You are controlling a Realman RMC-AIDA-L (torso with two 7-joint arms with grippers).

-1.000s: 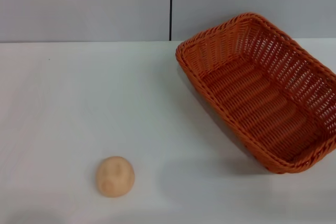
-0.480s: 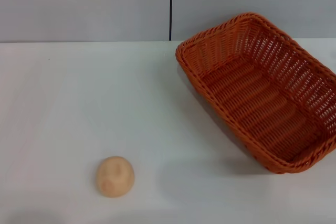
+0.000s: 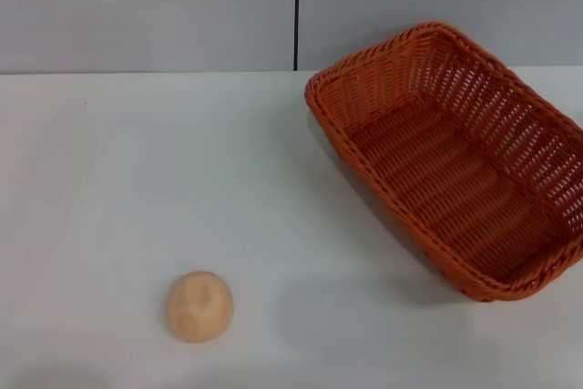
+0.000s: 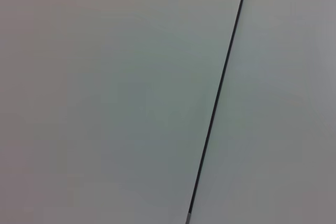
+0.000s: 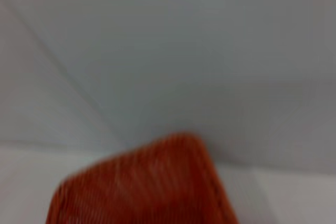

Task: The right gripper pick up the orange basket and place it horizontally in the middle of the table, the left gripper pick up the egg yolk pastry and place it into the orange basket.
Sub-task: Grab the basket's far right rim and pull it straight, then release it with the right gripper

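Note:
The orange basket stands empty on the right side of the white table, set at an angle with one corner toward the far wall. Its rim also fills the lower part of the right wrist view, blurred. The egg yolk pastry, a small tan dome, lies on the table at the near left. Neither gripper shows in any view. The left wrist view holds only a grey wall panel with a dark seam.
A grey wall with a vertical dark seam runs behind the table's far edge. Bare white tabletop lies between the pastry and the basket.
In the head view nothing has moved; basket and pastry lie where they were.

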